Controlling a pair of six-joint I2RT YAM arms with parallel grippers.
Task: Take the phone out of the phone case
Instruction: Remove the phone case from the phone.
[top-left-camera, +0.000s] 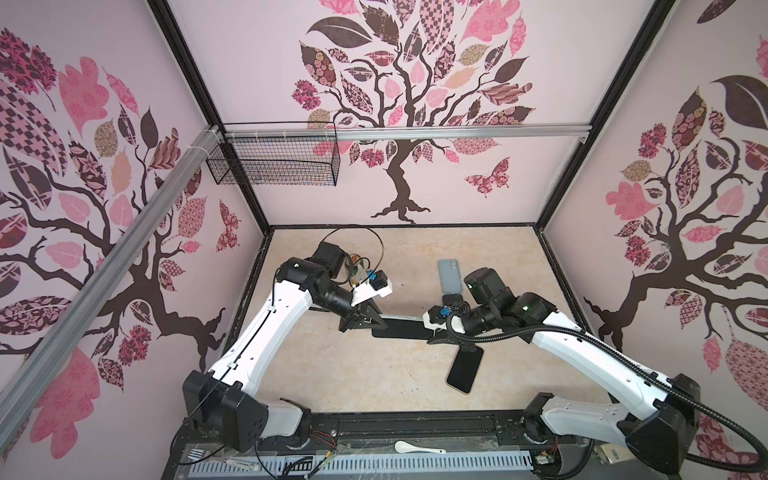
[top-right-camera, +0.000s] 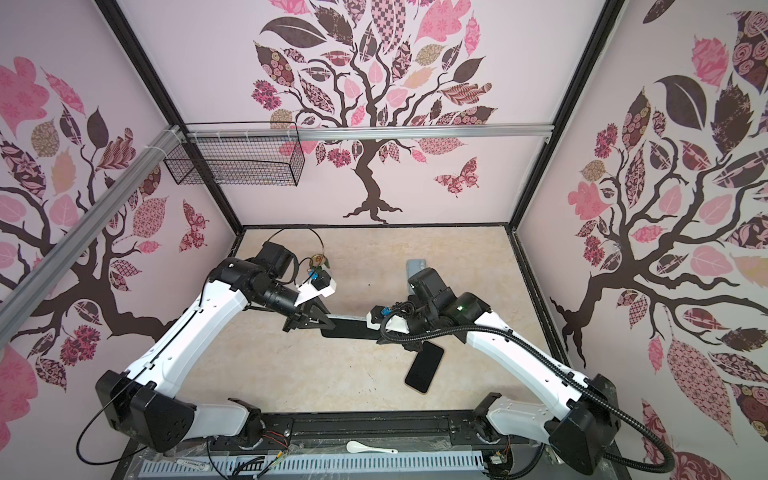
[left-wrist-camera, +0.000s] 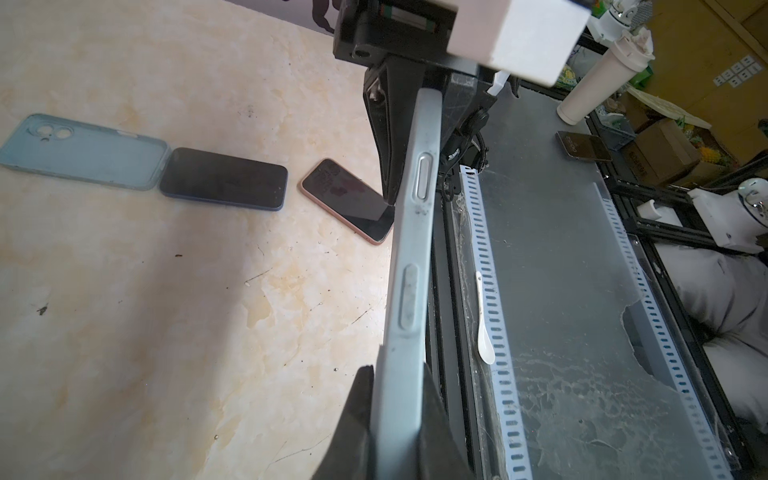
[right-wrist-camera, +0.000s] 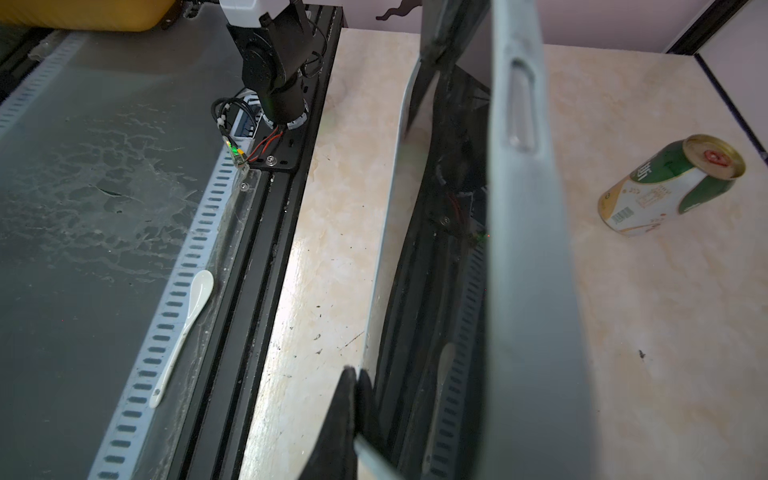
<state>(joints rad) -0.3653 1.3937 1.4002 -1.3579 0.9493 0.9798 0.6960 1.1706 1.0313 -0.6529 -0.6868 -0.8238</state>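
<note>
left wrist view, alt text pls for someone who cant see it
Seen edge-on, a pale blue cased phone is clamped at its near end by the left pincer and at its far end by the right pincer. Beyond it on the beige table lie an empty blue case, a dark phone and a pink-rimmed phone.

Left gripper (top-left-camera: 360, 322), right gripper (top-left-camera: 433, 337): both closed.

Mid-table passage is barred by the cased phone (top-left-camera: 399, 328), held in the air. Near side: pink-edged phone (top-left-camera: 465, 368) right of centre, remaining table (top-left-camera: 332, 374) open. Far side: empty case (top-left-camera: 449, 276) and dark phone (left-wrist-camera: 224, 178) end to end at right, can (right-wrist-camera: 671, 185) at left, open between.
</note>
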